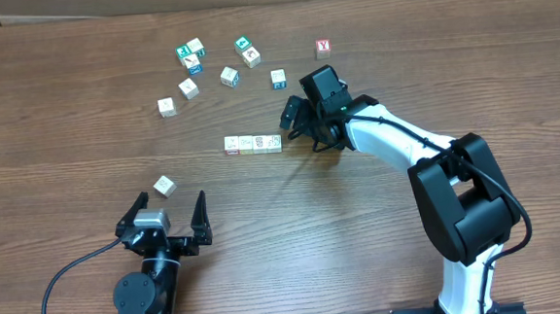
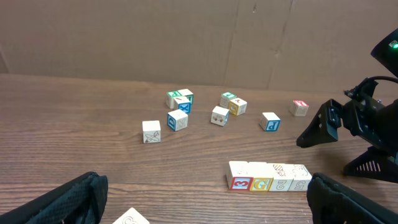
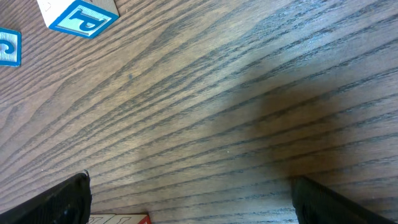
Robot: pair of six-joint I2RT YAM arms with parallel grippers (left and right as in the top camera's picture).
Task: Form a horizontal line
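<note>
A horizontal line [image 1: 253,144] of four pale wooden cubes lies mid-table, touching side to side. In the left wrist view the line [image 2: 269,176] shows faces 3, G, 2 and 5. My right gripper [image 1: 298,132] hovers open just right of the line's right end, nothing between its fingers. In its own view the right gripper [image 3: 199,205] is over bare wood, with a red-edged cube corner [image 3: 118,218] at the bottom. My left gripper [image 1: 172,201] stands open near the front edge. One loose pale cube [image 1: 165,186] lies just ahead of its fingertips.
Several loose cubes are scattered at the back: pale ones [image 1: 166,106] [image 1: 229,76], teal- and blue-faced ones [image 1: 191,53] [image 1: 278,78], and a red "Y" cube [image 1: 323,47]. A cardboard wall [image 2: 186,37] backs the table.
</note>
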